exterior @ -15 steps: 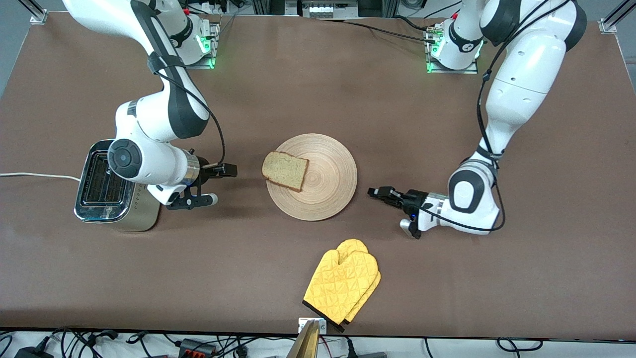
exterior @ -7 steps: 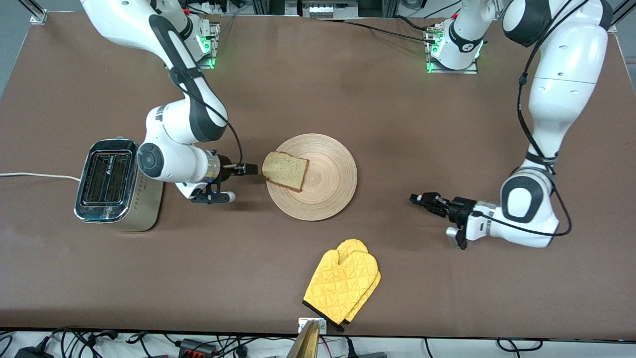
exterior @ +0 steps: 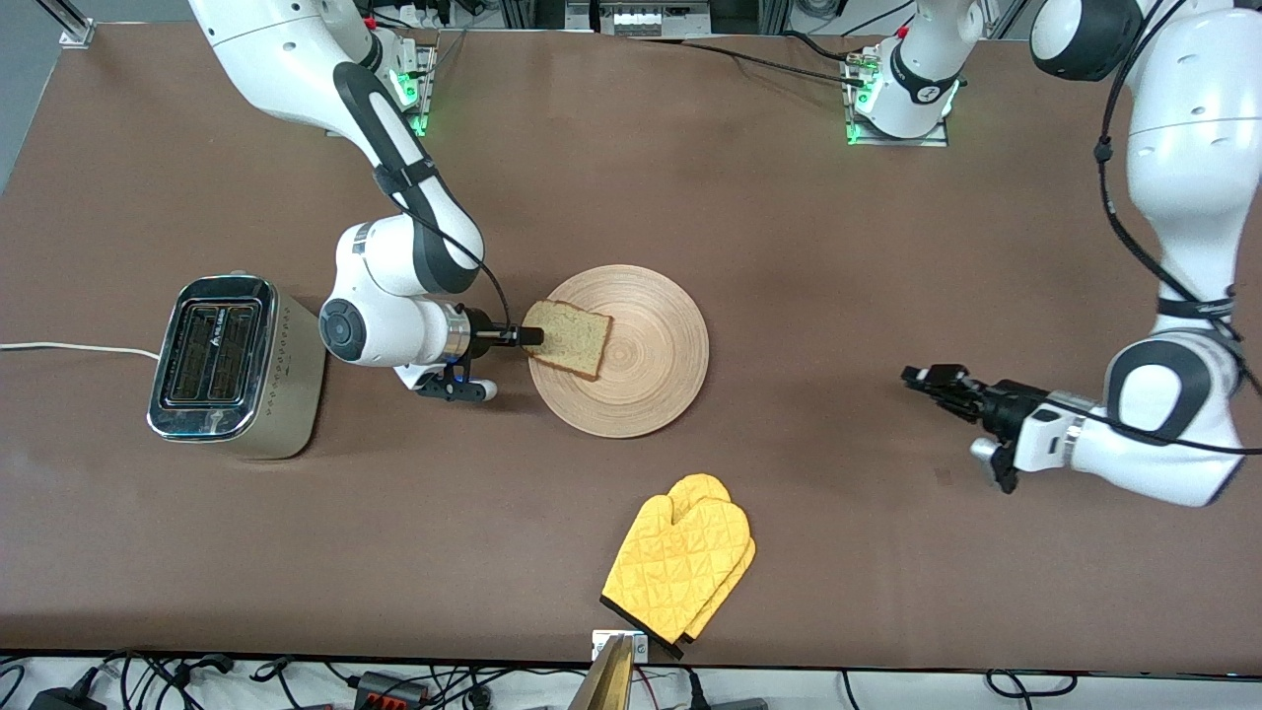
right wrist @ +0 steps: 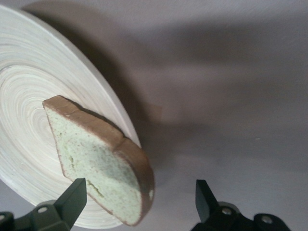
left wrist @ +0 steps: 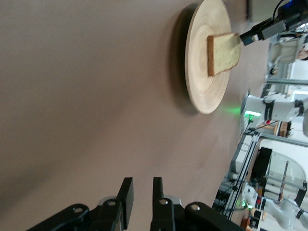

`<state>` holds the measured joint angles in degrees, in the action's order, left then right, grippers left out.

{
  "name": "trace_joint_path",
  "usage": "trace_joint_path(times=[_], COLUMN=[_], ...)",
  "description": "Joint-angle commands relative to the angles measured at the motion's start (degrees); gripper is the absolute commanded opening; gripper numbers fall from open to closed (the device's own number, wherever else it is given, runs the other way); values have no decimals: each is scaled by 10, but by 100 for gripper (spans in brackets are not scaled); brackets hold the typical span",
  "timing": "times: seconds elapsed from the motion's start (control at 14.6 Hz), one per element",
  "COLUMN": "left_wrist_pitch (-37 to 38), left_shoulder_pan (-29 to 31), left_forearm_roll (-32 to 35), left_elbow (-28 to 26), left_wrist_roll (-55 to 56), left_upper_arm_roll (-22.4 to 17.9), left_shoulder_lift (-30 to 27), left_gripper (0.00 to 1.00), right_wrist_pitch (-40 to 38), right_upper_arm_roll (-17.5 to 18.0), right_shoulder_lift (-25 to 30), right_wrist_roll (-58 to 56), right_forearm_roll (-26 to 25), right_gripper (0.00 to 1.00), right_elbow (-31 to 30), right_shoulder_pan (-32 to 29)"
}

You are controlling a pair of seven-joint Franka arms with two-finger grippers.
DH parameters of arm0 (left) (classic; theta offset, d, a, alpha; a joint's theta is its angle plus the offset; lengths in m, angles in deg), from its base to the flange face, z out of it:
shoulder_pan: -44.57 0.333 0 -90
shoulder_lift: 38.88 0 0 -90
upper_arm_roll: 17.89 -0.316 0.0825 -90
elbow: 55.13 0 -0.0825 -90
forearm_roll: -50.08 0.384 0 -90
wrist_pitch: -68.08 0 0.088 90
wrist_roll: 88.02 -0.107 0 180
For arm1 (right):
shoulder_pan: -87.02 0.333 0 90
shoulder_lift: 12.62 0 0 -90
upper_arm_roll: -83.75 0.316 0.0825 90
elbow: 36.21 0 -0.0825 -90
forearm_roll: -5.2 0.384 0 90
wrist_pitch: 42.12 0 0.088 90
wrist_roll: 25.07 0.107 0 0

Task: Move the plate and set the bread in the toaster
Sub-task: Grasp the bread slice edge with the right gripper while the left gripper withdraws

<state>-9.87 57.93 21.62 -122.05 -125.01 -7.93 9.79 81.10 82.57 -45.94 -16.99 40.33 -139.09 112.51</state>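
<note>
Starting at the right arm's end of the worktop point(exterior: 631, 118): two-slot toaster point(exterior: 235, 367) standing upright, chrome top and both slots facing up, white cord point(exterior: 69, 347) trailing off toward the table edge. Nothing in the slots.

Next along, right gripper point(exterior: 530, 336) reaching in low and steep from the toaster's side, jaws spread wide with the bread slice point(exterior: 567, 338) sitting between them, no pinch yet. Right wrist view confirms it: bread slice point(right wrist: 98, 161) framed by the two black fingertips point(right wrist: 72, 197), pale cut face slanted toward the camera, gaps showing on both sides. Key relation here: slice straight ahead of the jaws, overhanging the rim of the wooden plate point(exterior: 651, 365) at the edge toward the toaster, so the crust looks reachable without touching the plate.

Plate at mid-table, flat on the worktop, bread resting on its toaster-side edge. Yellow oven mitts point(exterior: 680, 570) lying nearer the front camera than the plate, untouched.

Last, left gripper point(exterior: 932, 379) over bare worktop toward the left arm's end, well apart from the plate, jaws nearly closed on nothing, a slim gap visible between the fingers point(left wrist: 126, 199) in the left wrist view. Left arm moving away. Right arm clearly the nearer one, so likely a squeeze on the slice next.
</note>
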Motion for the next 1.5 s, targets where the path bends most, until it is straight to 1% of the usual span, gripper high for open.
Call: trace_joint_path(times=[0.0, 0.07, 0.14, 0.27, 0.48, 0.55, 0.62, 0.75, 0.89, 0.96, 1.03, 1.09, 1.23, 1.44], left_wrist_pitch=[58, 75, 89, 91, 95, 98, 104, 108, 114, 119, 122, 123, 122, 122], left_shoulder_pan=[8, 4, 2, -1, -20, -24, -31, -36, -40, -40, -39, -39, -56, -74], left_forearm_roll=[68, 97, 128, 182, 305, 329, 347, 368, 380, 380, 380, 380, 398, 416], left_elbow=[38, 52, 62, 63, 63, 63, 63, 65, 65, 65, 64, 65, 71, 93], left_wrist_roll=[32, 38, 53, 73, 65, 66, 66, 66, 66, 65, 64, 55, 47, 53], left_upper_arm_roll=[4, 5, 6, 8, 14, 15, 12, 10, 12, 12, 14, 14, 13, 12], left_shoulder_lift=[-31, -41, -61, -110, -170, -181, -185, -186, -186, -186, -186, -186, -192, -193], left_gripper=[24, 24, 24, 24, 24, 29, 40, 49, 51, 55, 81, 100, 100, 100], right_wrist_pitch=[11, 10, 7, 8, 6, 4, 3, 3, 3, 3, 3, 3, 3, 3], right_upper_arm_roll=[-2, -2, -2, -2, -2, -3, -3, -3, -3, -3, -3, -3, -3, -4], right_shoulder_lift=[-3, -3, -5, -8, -8, -7, -6, -5, -4, -3, -3, -3, -3, 1], right_wrist_roll=[6, 6, 6, 6, 5, 5, 5, 4, 3, 2, 2, 2, 0, -3], right_forearm_roll=[21, 21, 21, 22, 21, 21, 21, 20, 20, 20, 20, 20, 19, 13], right_gripper=[96, 91, 83, 64, 42, 36, 29, 23, 20, 17, 16, 16, 13, 4], right_elbow=[-4, -4, -4, -2, 0, 1, 3, 8, 14, 14, 15, 15, 15, 21], right_shoulder_pan=[12, 11, 12, 18, 18, 18, 18, 18, 18, 18, 18, 18, 18, 18])
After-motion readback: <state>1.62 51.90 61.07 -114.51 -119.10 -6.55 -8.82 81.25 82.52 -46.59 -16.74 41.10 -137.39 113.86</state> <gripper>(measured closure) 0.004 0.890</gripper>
